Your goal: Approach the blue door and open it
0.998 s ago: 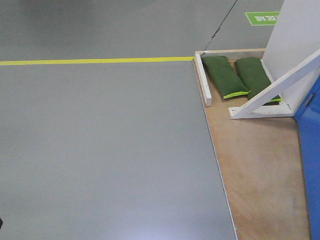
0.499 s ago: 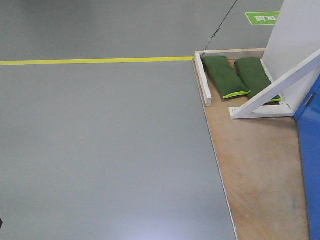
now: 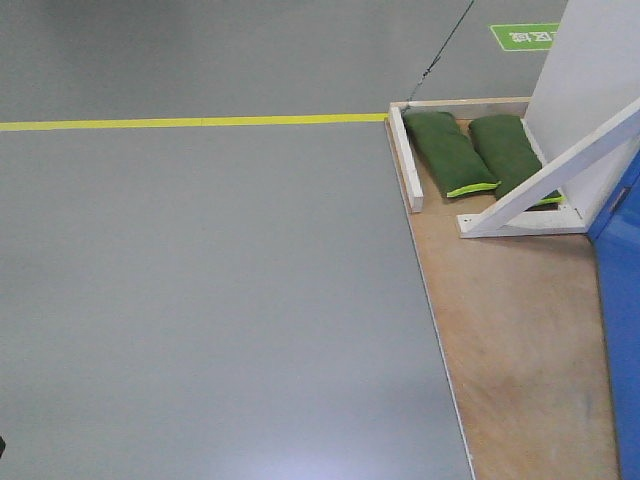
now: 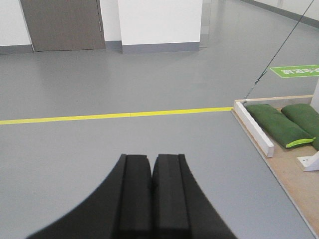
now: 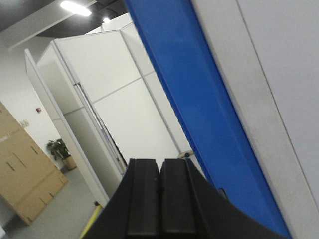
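Closest in on both wrist cams you just get the black grippers: the left gripper point(image 4: 152, 162) has its two pads pressed flat together with nothing between them, and same deal for the right gripper point(image 5: 159, 167), jaws squeezed together and empty. In the front view the near left is all smooth grey floor point(image 3: 200, 300), and the near right is a flat light-brown plywood base board point(image 3: 510, 340). The glossy bright-blue door point(image 3: 622, 330) only shows as a strip along the far right edge of that view, standing on the right side of the plywood; in the right wrist cam it runs as a tilted blue band just beyond the right gripper, handle not visible. Further back, a white wooden triangular brace point(image 3: 560, 175) leans against a tall white panel point(image 3: 590, 70), with two dark green sandbags with lime edging point(image 3: 448, 150) lying side by side beside a white wooden batten point(image 3: 405, 160). Beyond that, a thin yellow floor line point(image 3: 200, 122) runs left, and a green floor sign point(image 3: 525, 37) sits at the far right.
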You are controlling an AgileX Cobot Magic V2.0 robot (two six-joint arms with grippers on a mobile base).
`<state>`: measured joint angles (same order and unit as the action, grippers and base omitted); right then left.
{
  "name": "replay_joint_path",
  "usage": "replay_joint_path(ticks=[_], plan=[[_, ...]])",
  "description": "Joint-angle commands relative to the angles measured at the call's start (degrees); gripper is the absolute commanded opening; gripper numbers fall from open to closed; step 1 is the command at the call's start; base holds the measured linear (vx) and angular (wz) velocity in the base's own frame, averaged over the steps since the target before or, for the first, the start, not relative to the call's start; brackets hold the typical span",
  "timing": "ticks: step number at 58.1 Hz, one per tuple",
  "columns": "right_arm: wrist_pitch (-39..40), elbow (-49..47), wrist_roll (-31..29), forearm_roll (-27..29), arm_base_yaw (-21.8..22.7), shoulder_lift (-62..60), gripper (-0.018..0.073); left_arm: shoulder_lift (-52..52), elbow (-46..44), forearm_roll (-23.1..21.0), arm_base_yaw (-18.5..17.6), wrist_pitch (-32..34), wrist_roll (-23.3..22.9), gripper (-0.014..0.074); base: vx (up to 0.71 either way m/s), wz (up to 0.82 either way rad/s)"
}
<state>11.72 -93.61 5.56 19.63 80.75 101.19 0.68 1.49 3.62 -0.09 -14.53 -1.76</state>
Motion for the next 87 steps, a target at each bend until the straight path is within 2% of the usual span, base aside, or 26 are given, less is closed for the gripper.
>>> replay_joint_path(ticks=[1, 20, 30, 39, 52, 61, 73, 87], plan=[[3.8, -2.2, 1.8, 1.0, 0.0, -3.2, 0.0012, 0.6, -1.5, -0.3, -0.3, 4.4, -0.1, 0.0073, 0.0, 0.0], [-5.0, -2.2, 1.9, 1.0, -0.1, -7.7, 0.0012, 0.6, -1.5, -0.3, -0.3, 4.4, -0.1, 0.0073, 0.0, 0.0], [-7.2, -2.2, 1.9, 0.8, 0.0, -9.9, 0.0012, 0.6, -1.5, -0.3, -0.3, 4.4, -0.1, 0.0073, 0.0, 0.0], [-10.5, -2.2, 1.9, -1.9, 0.0, -12.9, 0.0012, 0.6, -1.5, -0.3, -0.3, 4.4, -0.1, 0.0073, 0.0, 0.0], [-13.8, -2.1, 1.9, -1.9, -0.2, -17.4, 0.0012, 0.6, -1.5, -0.3, -0.3, 4.4, -0.1, 0.0073, 0.0, 0.0], [-17.3, -2.1, 0.1, -2.0, -2.6, -19.9, 0.0012, 0.6, -1.5, -0.3, -0.3, 4.4, -0.1, 0.0073, 0.0, 0.0], [-18.4, -2.1, -3.7, -2.0, -8.8, -22.3, 0.0012, 0.6, -1.5, -0.3, -0.3, 4.4, -0.1, 0.0073, 0.0, 0.0], [-22.0, -2.1, -3.9, -2.0, -15.6, -25.4, 0.0012, 0.6, -1.5, -0.3, -0.3, 4.4, -0.1, 0.0073, 0.0, 0.0]])
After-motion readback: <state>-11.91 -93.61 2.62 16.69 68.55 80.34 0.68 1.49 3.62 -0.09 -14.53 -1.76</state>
